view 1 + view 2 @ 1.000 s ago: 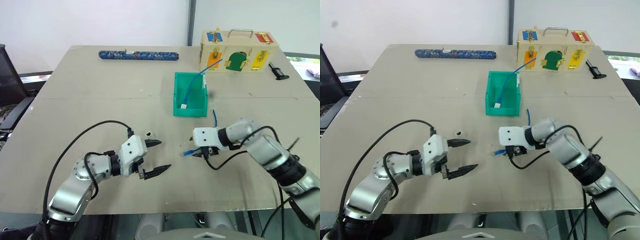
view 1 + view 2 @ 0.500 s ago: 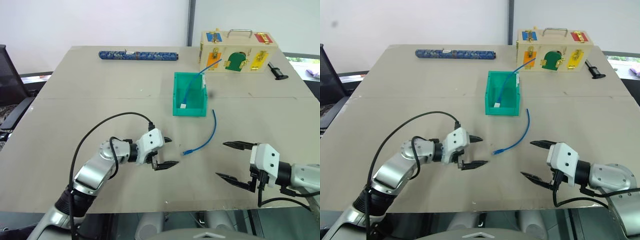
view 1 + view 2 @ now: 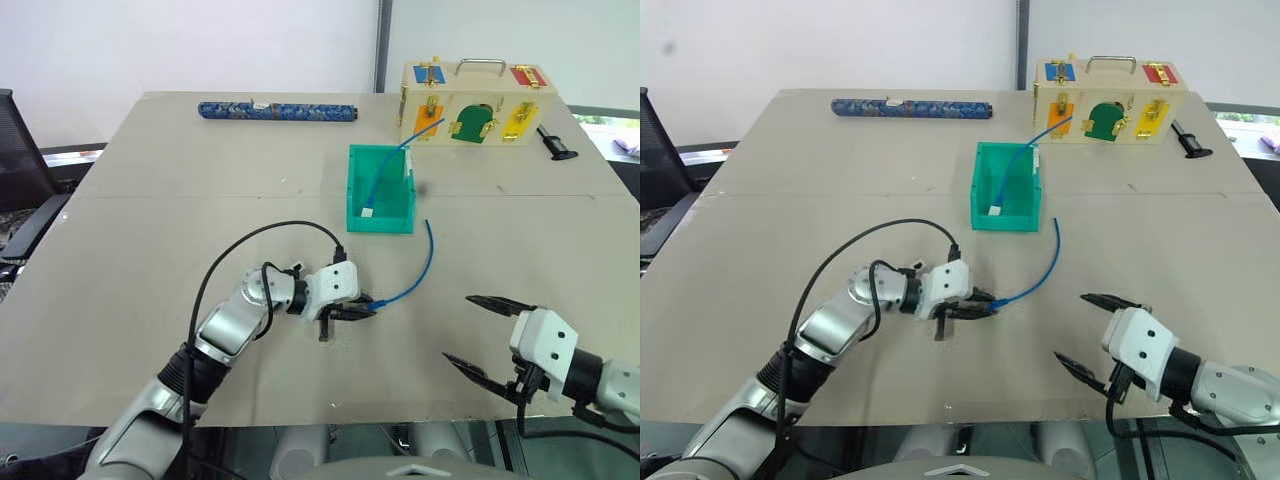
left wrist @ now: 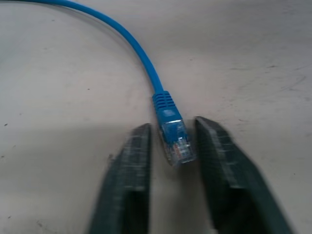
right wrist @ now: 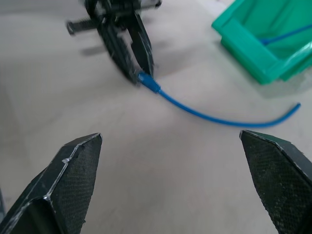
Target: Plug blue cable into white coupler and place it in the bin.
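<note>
A beige surface (image 3: 200,200) stands before a white wall. At its far edge lie a dark blue patterned roll (image 3: 277,110) and a pale wooden box (image 3: 477,103) with coloured latches. The bin (image 3: 380,189), teal-green, sits near the centre and contains a second blue cable tipped with a white block.

The blue cable (image 3: 414,270) lies curved on the surface just in front of the bin. The left hand (image 4: 171,161) has its fingers on either side of the clear plug at the near end of the cable. The right hand (image 3: 490,332) hovers at the near right, fingers wide apart and holding nothing.

Compared with one second ago: the left hand, then open and well to the left, has moved right to the plug. The right hand, then over the cable, has withdrawn toward the near edge.
</note>
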Robot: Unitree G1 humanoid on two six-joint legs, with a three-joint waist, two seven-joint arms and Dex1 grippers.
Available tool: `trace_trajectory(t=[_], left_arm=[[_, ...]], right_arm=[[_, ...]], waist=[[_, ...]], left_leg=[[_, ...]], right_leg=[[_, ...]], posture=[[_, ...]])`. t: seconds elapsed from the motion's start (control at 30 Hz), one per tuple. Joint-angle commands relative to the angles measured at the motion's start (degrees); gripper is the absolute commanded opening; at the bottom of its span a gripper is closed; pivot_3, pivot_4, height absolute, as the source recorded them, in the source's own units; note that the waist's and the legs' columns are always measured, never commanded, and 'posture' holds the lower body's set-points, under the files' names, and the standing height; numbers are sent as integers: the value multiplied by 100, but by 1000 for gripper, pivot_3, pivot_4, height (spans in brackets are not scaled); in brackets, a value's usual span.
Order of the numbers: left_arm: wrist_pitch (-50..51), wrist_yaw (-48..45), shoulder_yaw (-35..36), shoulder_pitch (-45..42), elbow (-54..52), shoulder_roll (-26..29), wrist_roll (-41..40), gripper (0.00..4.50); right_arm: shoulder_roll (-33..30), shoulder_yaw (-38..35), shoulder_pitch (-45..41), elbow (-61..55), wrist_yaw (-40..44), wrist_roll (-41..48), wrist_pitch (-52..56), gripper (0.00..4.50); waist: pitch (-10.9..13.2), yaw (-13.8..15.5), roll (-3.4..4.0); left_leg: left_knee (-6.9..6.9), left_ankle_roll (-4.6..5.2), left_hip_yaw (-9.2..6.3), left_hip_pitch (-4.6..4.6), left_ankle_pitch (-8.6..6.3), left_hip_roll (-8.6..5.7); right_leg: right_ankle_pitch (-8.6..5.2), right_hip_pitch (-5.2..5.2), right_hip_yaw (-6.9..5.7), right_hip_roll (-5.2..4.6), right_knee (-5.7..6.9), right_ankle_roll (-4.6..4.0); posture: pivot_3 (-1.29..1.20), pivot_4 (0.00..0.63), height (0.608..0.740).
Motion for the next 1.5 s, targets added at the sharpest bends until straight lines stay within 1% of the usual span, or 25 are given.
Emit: trace_trajectory(t=[0.03, 0.1, 0.17, 0.2, 0.23, 0.33, 0.37, 0.4, 0.43, 0.5, 0.57, 0.63, 0.77, 0.83, 0.97, 1.1, 1.2, 1.27, 1.5], left_arm=[[5, -193, 118, -71, -208, -8, -170, 38], [-234, -261, 413, -92, -325, -146, -509, 38], [-70, -177, 817, -204, -469, -372, -999, 38], [24, -70, 1031, -326, -509, -494, -1188, 38], [-65, -3, 1197, -455, -529, -585, -1275, 38], [-441, 165, 1402, -645, -480, -729, -1209, 38], [-638, 176, 1422, -660, -451, -763, -1154, 38], [-896, 246, 1451, -669, -426, -814, -1050, 0], [-1104, 308, 1470, -670, -402, -848, -967, 0], [-1643, 355, 1483, -627, -339, -884, -786, 0], [-2025, 385, 1495, -586, -257, -897, -686, 0], [-2392, 397, 1496, -570, -155, -892, -590, 0], [-2708, 330, 1484, -583, -9, -856, -598, 0], [-2818, 301, 1474, -596, 50, -832, -599, 0], [-2933, 308, 1475, -608, 81, -838, -611, 0], [-3019, 339, 1462, -614, 122, -868, -599, 0], [-3037, 353, 1460, -605, 100, -875, -613, 0], [-3045, 349, 1457, -599, 91, -871, -619, 0], [-3026, 388, 1449, -605, 81, -886, -605, 0]], right_arm=[[90, -161, 37, -115, -240, 33, -49, 4500], [226, -135, -78, -153, -449, 260, 229, 4500], [414, -47, -313, -191, -778, 464, 673, 4500], [565, 45, -474, -173, -1059, 398, 829, 4500], [755, 107, -610, -185, -1255, 692, 1189, 4500], [1257, 120, -955, -239, -1702, 1517, 1998, 4500], [1564, 91, -1169, -246, -1989, 1873, 2168, 4500], [1889, 80, -1401, -270, -2322, 2309, 2326, 3977], [2138, 80, -1608, -301, -2614, 2658, 2465, 3742], [2605, 85, -2045, -265, -3241, 3168, 2740, 3742], [2926, 80, -2398, -175, -3782, 3749, 2899, 3742], [3115, 125, -2672, -71, -4194, 4304, 3012, 3742], [3149, 215, -3105, 128, -4792, 5153, 3048, 3742], [3052, 225, -3301, 270, -5021, 5477, 3031, 3742], [2824, 337, -3490, 451, -5236, 5800, 2995, 3742], [2650, 424, -3592, 645, -5250, 5966, 2935, 3742], [2547, 485, -3619, 750, -5307, 6065, 2886, 2890], [2476, 533, -3626, 767, -5319, 6113, 2854, 2002], [2274, 647, -3669, 822, -5357, 6291, 2714, 2002]], waist=[[0, -4, 0], [0, -10, -1], [1, -9, -1], [1, -4, -1], [1, 0, -1], [-2, 4, 3], [-5, 2, 8], [-4, -13, 6], [-3, -34, 5], [-2, -56, 5], [-2, -65, 5], [-2, -62, 5], [-2, -71, 5], [-2, -85, 6], [-2, -85, 6], [-2, -87, 6], [-2, -88, 6], [-2, -88, 6], [-2, -87, 6]], left_leg=[[0, 0, 0, 0, 0, 0], [0, 0, 1, 1, 0, 1], [1, 0, -1, -1, 0, 2], [2, 0, -2, -1, 0, 2], [7, 0, -4, -4, 0, 2], [8, 0, -12, -3, 0, 2], [8, 0, -11, -3, 0, 2], [7, 0, -9, -3, 0, 0], [7, 0, -9, -3, 0, 1], [7, 0, -9, -4, 0, 0], [7, 0, -9, -4, 1, -2], [7, 0, -10, -4, 1, -2], [7, 0, -10, -6, 1, -3], [7, 1, -7, -5, 1, -3], [6, 1, -11, -4, 1, -2], [6, 1, -10, -4, 1, -2], [6, 1, -10, -4, 1, -2], [6, 2, -10, -4, 1, -2], [6, 2, -11, -5, 0, -2]], right_leg=[[-1, 0, 0, 0, 0, 0], [-3, 0, 1, 0, 0, -2], [-3, 0, -1, 0, 0, -3], [-1, 0, -1, -1, 0, -5], [1, 0, -3, -1, 1, -8], [9, 0, -8, 1, 2, -16], [11, 0, -8, 1, 2, -18], [15, 1, -5, 0, 2, -16], [16, 0, -3, 0, 1, -15], [17, -1, 2, 0, 1, -14], [18, 0, 1, -2, 1, -14], [17, -1, -1, -1, 1, -14], [18, 0, -2, -2, 1, -14], [18, -1, 1, -2, 1, -13], [18, -1, -3, 0, 3, -13], [18, -1, -2, 0, 3, -13], [18, -1, -2, 0, 3, -13], [18, -1, -2, 1, 3, -13], [18, -1, -2, 1, 3, -13]], posture=[[0, 150, 740], [0, 150, 740], [0, 150, 740], [0, 150, 740], [0, 150, 740], [0, 150, 740], [0, 150, 740], [0, 150, 740], [0, 150, 740], [0, 150, 740], [0, 150, 740], [0, 150, 740], [0, 150, 740], [0, 150, 740], [0, 150, 740], [0, 150, 740], [0, 150, 740], [0, 150, 740], [0, 150, 740]])
